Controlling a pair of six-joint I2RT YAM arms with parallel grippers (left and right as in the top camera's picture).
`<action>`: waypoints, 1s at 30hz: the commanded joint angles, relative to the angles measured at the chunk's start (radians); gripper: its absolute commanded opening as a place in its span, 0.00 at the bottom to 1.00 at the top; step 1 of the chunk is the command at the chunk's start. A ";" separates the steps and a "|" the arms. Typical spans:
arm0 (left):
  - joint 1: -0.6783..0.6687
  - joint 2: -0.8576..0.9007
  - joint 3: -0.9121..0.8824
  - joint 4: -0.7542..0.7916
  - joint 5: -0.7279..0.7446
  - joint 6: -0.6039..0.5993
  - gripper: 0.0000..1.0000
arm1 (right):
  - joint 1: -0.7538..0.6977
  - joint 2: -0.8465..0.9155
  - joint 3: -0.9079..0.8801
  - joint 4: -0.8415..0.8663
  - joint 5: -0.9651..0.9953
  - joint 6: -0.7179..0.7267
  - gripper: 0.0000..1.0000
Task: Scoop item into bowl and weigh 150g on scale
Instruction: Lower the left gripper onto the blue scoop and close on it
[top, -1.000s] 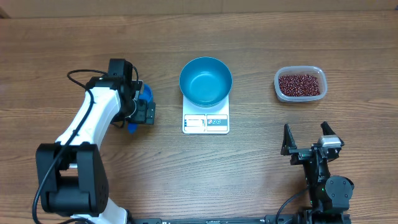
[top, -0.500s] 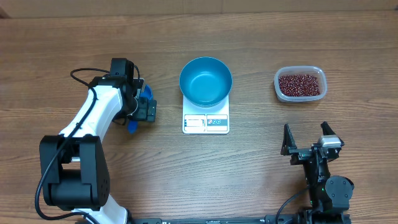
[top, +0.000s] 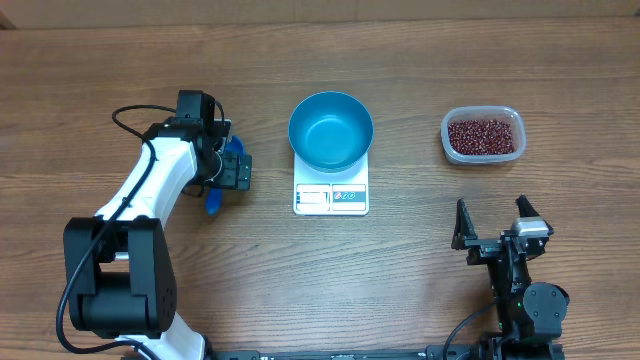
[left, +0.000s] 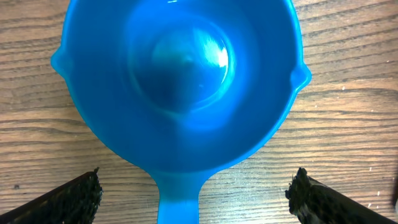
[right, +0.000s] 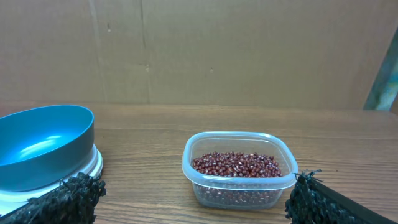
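Observation:
The blue handled scoop (left: 180, 81) lies on the table and fills the left wrist view, bowl side up and empty. My left gripper (left: 196, 186) hangs over it, open, one finger on each side of the scoop's handle (left: 179, 205) without touching it. From overhead the left gripper (top: 228, 172) covers most of the scoop (top: 212, 203). The teal bowl (top: 331, 130) sits empty on the white scale (top: 331, 198). The beans (top: 483, 135) lie in a clear tub at the right. My right gripper (top: 493, 228) stands open near the front edge, facing the tub (right: 239, 168) and the bowl (right: 43, 146).
A cardboard wall (right: 199, 50) closes off the far side of the wooden table (top: 420, 260). The left arm's white links (top: 140, 200) and its cable (top: 125, 118) reach over the table's left part.
The left arm has shifted slightly over the scoop, gripper still open. The right arm, bowl, scale and tub have not moved.

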 joint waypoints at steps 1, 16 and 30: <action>-0.005 0.017 -0.002 0.004 0.004 0.012 1.00 | 0.004 -0.010 -0.011 0.005 -0.002 -0.004 1.00; -0.005 0.023 -0.002 0.038 0.003 0.012 0.99 | 0.004 -0.010 -0.011 0.005 -0.002 -0.004 1.00; -0.005 0.080 -0.002 0.045 0.016 0.012 0.99 | 0.004 -0.010 -0.011 0.005 -0.002 -0.004 1.00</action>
